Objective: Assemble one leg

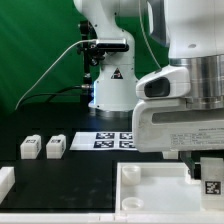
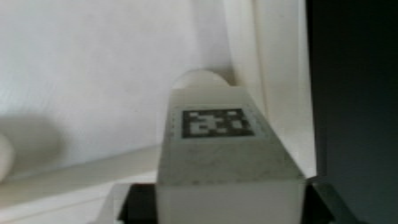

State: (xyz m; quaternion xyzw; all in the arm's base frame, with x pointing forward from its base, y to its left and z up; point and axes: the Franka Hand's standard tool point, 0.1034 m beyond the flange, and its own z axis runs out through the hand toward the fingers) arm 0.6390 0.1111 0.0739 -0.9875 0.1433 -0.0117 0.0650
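My gripper (image 1: 211,172) is shut on a white leg (image 1: 212,184) with a black-and-white tag. It holds the leg upright over the right part of the large white panel (image 1: 150,192) near the front edge. In the wrist view the leg (image 2: 217,140) fills the middle, tag facing the camera, clamped between the two black fingers (image 2: 143,202) of the gripper (image 2: 228,204). The panel's raised rim (image 2: 267,60) runs just behind the leg. Two more legs (image 1: 30,147) (image 1: 55,146) lie side by side on the black table at the exterior view's left.
The marker board (image 1: 104,140) lies on the table behind the panel. Another white part (image 1: 5,182) sits at the exterior view's left edge. The robot's base (image 1: 108,80) and a cable stand at the back.
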